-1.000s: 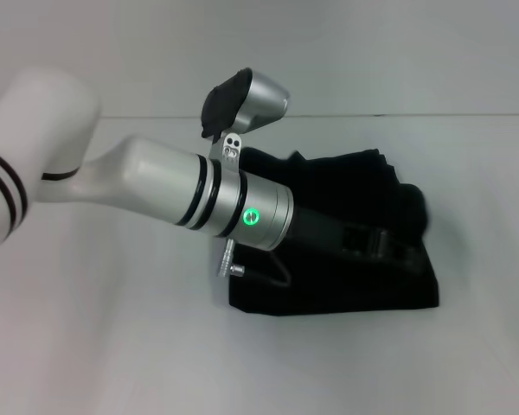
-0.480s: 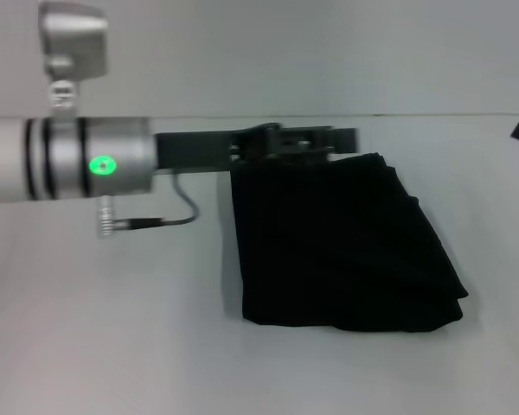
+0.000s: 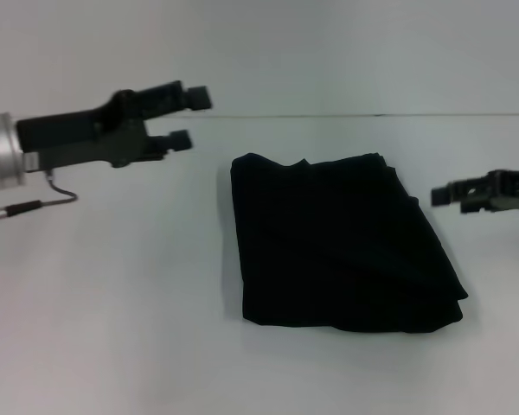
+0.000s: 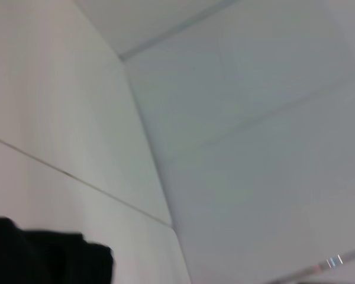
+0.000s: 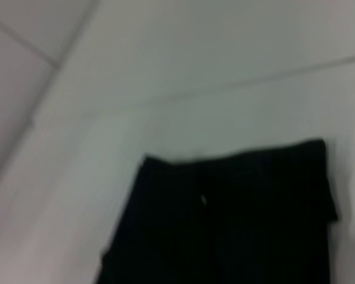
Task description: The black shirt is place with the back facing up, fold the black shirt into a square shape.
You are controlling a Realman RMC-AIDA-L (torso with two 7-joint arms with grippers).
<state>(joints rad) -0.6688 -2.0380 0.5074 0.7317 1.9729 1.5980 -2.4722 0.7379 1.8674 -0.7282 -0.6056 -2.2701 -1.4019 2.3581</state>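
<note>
The shirt (image 3: pixel 342 244) lies folded into a rough square at the table's (image 3: pixel 112 328) centre. The left gripper (image 3: pixel 185 118) hovers at its ten o'clock, fingers apart, holding nothing. The right gripper (image 3: pixel 441 196) hovers at three o'clock, seemingly empty; its fingers are apart.

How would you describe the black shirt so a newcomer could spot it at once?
On the white table, between the left gripper and the right gripper, lies the black shirt. It is a folded, roughly square cloth bundle, soft and far larger than either gripper.
</note>
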